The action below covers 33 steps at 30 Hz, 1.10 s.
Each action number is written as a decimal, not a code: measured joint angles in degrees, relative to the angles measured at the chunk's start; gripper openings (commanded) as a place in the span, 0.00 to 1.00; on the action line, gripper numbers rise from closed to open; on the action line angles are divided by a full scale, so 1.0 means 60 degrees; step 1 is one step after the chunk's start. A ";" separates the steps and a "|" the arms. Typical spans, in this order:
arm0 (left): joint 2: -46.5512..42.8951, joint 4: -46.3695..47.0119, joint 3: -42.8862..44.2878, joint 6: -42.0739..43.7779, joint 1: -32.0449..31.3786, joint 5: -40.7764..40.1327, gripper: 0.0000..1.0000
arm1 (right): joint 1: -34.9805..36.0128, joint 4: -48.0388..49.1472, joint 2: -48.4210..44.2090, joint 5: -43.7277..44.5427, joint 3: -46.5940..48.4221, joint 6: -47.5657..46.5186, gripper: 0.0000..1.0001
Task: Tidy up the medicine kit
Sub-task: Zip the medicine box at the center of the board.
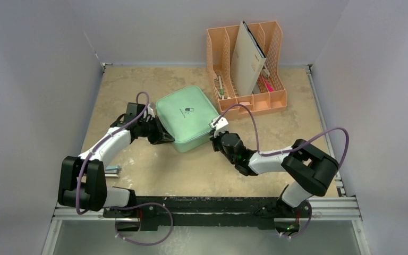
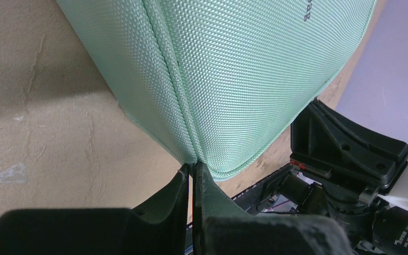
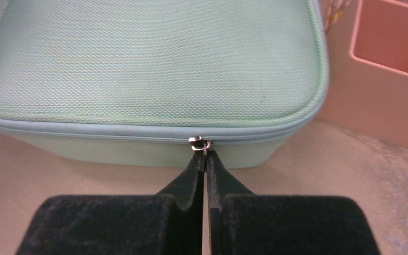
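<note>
The medicine kit (image 1: 187,118) is a mint-green woven zip case lying flat in the middle of the table, lid on top and zipped. My left gripper (image 1: 169,138) is at its near-left corner. In the left wrist view the left gripper (image 2: 195,166) is shut, its tips pinching the raised seam of the kit (image 2: 244,79) at that corner. My right gripper (image 1: 214,136) is at the kit's near-right side. In the right wrist view the right gripper (image 3: 205,154) is shut on the metal zipper pull (image 3: 197,142) in the zip line of the kit (image 3: 154,64).
A peach-orange file organizer (image 1: 247,64) stands behind the kit at the back right, holding a white booklet and pens; its wall (image 3: 382,79) is close to the kit's right end. A small pale item (image 1: 112,169) lies beside the left arm. Walls enclose the table.
</note>
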 measured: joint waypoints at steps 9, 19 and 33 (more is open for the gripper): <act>-0.0007 -0.0922 0.0685 0.0404 0.0350 -0.0441 0.30 | -0.0335 0.0069 -0.0233 -0.0871 -0.0219 -0.0299 0.00; -0.1490 -0.1599 0.2269 0.0739 0.1184 -0.1147 0.49 | -0.0251 -0.0940 -0.0211 -0.2175 0.0554 -0.0051 0.00; -0.3275 -0.1705 0.0211 -0.0204 0.1803 -0.0809 0.60 | 0.1960 -0.1042 0.2014 -0.1934 0.2980 0.0940 0.00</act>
